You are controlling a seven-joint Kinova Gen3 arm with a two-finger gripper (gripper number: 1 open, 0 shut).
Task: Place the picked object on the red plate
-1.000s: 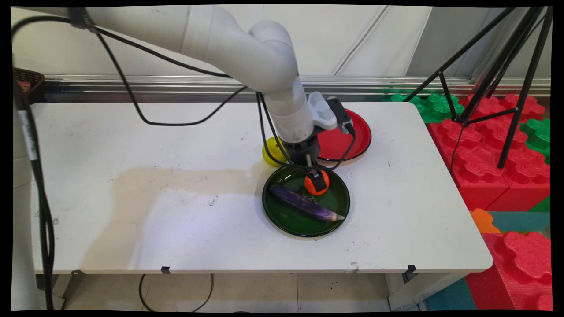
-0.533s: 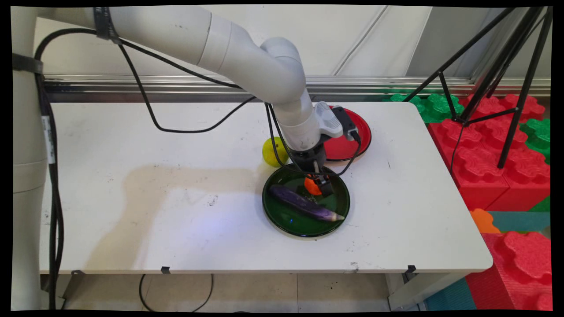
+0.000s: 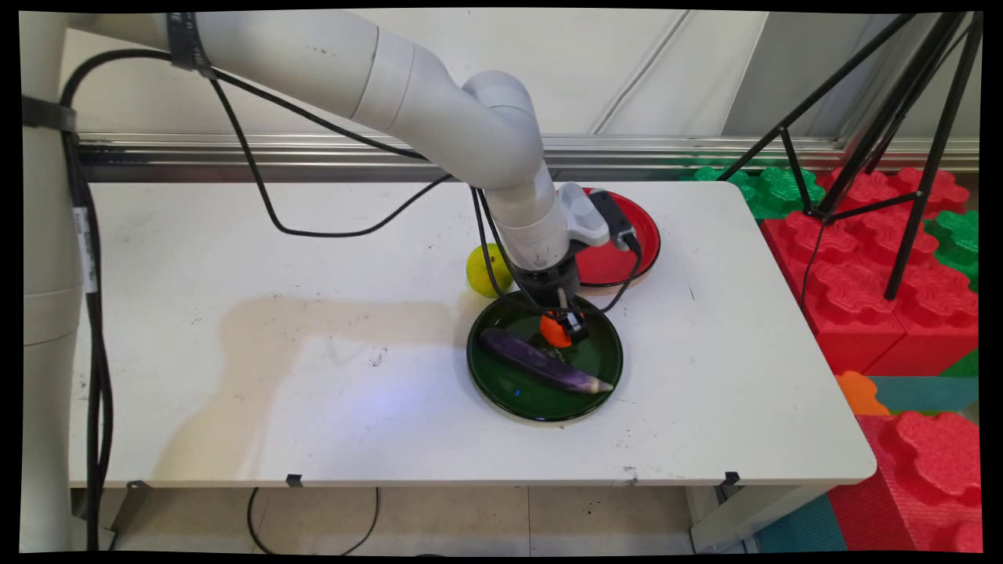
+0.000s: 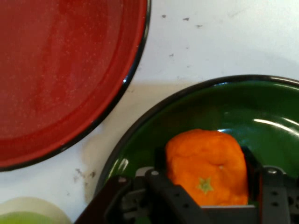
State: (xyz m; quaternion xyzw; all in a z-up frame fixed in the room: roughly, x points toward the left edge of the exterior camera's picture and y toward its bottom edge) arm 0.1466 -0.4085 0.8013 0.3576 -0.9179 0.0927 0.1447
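Note:
My gripper (image 3: 566,327) is down in the back part of a dark green plate (image 3: 490,380), shut on a soft orange fruit (image 3: 554,333). In the hand view the orange fruit (image 4: 208,165) sits between the two black fingers, its sides pressed flat, over the green plate (image 4: 261,105). A purple eggplant (image 3: 541,366) lies across the plate just in front of the orange, apart from the gripper.
A red plate (image 3: 623,262) lies just behind the green one, partly hidden by the wrist; the red plate (image 4: 60,70) fills the hand view's upper left. A yellow-green fruit (image 3: 482,270) rests on the table left of the wrist. Black tripod legs and red and green foam blocks stand right of the table.
The hand has shifted slightly right and lower over the green plate. The fingers have closed on the orange, which now looks narrower. The eggplant and the yellow-green fruit have not moved.

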